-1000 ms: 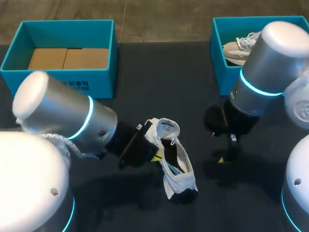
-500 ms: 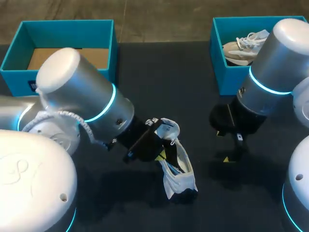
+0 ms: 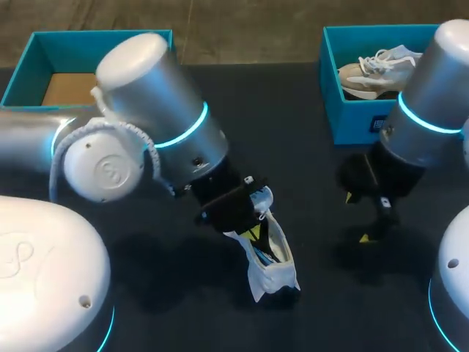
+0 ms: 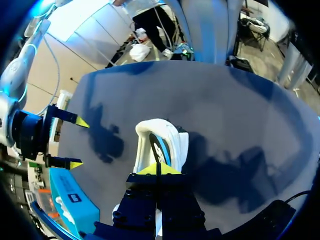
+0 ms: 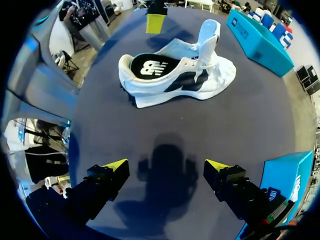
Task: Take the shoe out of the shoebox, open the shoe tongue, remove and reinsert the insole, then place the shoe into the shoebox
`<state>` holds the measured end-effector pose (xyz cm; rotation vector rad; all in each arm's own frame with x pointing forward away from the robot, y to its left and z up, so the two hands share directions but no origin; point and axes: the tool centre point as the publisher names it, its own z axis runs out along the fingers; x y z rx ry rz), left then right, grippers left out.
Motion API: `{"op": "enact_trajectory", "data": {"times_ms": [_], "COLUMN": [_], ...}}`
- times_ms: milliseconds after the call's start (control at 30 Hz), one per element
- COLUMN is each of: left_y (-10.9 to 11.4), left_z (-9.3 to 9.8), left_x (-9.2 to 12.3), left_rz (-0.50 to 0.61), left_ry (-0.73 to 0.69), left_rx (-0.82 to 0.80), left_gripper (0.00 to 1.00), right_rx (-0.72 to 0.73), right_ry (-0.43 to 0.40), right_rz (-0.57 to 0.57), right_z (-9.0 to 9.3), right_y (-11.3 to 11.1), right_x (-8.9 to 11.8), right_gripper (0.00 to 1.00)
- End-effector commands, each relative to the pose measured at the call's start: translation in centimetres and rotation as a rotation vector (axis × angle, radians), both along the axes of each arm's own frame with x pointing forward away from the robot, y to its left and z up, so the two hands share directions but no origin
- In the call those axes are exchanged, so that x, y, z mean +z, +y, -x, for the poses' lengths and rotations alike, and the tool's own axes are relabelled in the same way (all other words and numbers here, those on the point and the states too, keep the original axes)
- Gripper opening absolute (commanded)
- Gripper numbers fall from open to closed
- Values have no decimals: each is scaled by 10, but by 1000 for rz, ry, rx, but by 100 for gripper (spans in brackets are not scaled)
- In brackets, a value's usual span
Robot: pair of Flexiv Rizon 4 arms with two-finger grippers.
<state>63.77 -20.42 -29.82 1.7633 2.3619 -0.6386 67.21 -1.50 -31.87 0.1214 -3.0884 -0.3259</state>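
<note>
Left jaws pressed together over the shoe (image 3: 270, 258), 6 o'clock of tabletop (image 3: 293, 125) centre; right jaws spread at its 3 o'clock. Tongue (image 5: 207, 35) up, insole (image 5: 150, 65) seated. I judge removal is due, so the left jaws must part and pinch the insole's edge.

The shoe (image 3: 272, 258) lies on the surface (image 3: 293, 147) at lower middle, the left gripper (image 3: 251, 233) at its upper end and the right gripper (image 3: 357, 217) off to its right. One shoebox (image 3: 66, 42) sits upper left; another shoebox (image 3: 350, 117), holding a second shoe (image 3: 374, 70), sits upper right.
</note>
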Motion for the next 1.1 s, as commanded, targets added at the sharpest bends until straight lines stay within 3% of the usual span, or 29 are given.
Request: {"op": "enact_trajectory", "data": {"times_ms": [33,200,267,667,900,1100], "left_y": [-8,-5,1,6,3,-2], "left_z": [0,3,6,5,-4,-7], "left_x": [1,-1,-4,-2,-10,-16], "left_rz": [-137,-233,-294,-284,-299,-307], "left_ry": [16,4,-63,-99,-37,-24], "left_rx": [-39,-64,-58,-37,-20,-48], "left_gripper": [0,0,0,0,0,0], "right_rx": [10,-16,-43,-43,-43,-43], "right_ry": [-3,-3,4,4,4,14], "right_rz": [-13,-19,-19,-19,-19,-16], "right_z": [3,0,0,0,0,-1], "right_y": [-14,-25,-28,-28,-28,-49], "right_x": [5,7,6,6,6,14], "right_gripper": [100,100,100,100,100,100]}}
